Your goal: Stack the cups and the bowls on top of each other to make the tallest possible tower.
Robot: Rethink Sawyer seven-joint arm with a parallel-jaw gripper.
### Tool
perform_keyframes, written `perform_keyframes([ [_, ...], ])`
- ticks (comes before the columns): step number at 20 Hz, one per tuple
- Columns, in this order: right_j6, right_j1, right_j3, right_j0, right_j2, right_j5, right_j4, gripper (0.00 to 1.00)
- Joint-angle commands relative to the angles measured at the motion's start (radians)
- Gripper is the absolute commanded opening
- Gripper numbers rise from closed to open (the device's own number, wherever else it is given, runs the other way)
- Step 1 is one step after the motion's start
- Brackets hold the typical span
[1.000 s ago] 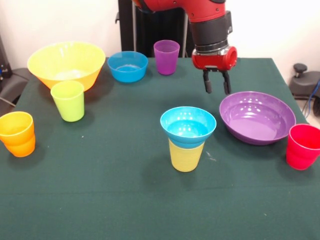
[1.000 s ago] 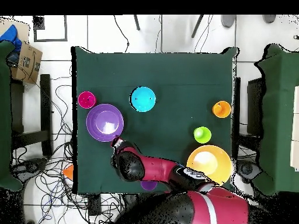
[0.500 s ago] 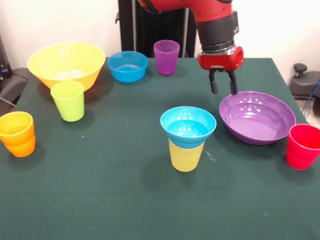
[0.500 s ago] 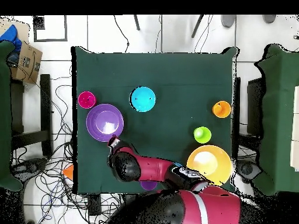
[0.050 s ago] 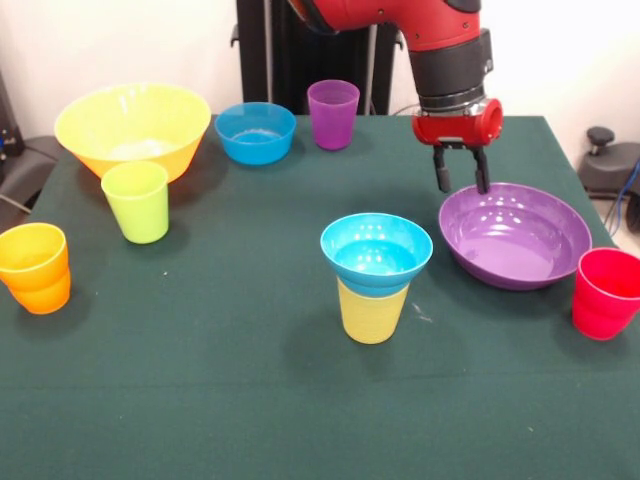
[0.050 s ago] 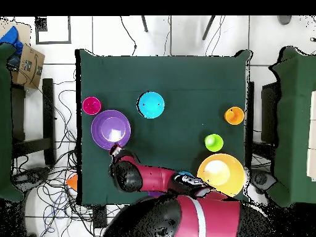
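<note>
The tower point(image 5: 375, 275) stands mid-table: a small blue bowl point(image 5: 376, 251) seated in the mouth of a yellow cup point(image 5: 372, 312); from above it shows as a blue disc point(image 6: 151, 104). My gripper point(image 5: 460, 173) hangs open and empty just above the far rim of the wide purple bowl point(image 5: 514, 235), which the overhead view shows too point(image 6: 110, 129). A red cup point(image 5: 604, 293) sits right of that bowl. The lime green cup point(image 5: 137, 201), orange cup point(image 5: 36, 267), purple cup point(image 5: 332, 114), large yellow-orange bowl point(image 5: 132, 128) and second blue bowl point(image 5: 255, 132) stand apart on the green table point(image 5: 220, 380).
In the overhead view my arm point(image 6: 151, 178) covers the table's edge nearest the robot and hides the purple cup and second blue bowl. A cardboard box point(image 6: 26, 65) and loose cables point(image 6: 58, 123) lie on the floor beside the table.
My gripper has moved right in the front view, from beside the tower's far side to over the purple bowl's far rim. It stays open. Nothing on the table has shifted.
</note>
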Motion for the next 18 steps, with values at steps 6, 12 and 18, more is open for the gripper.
perform_keyframes([
  [6,0.17,0.092,-0.138,0.081,-0.042,-0.05,0.099,1.0],
  [12,0.144,0.064,-0.136,0.132,-0.098,-0.007,0.143,1.0],
  [18,0.138,0.056,-0.141,0.159,-0.128,0.008,0.161,1.0],
])
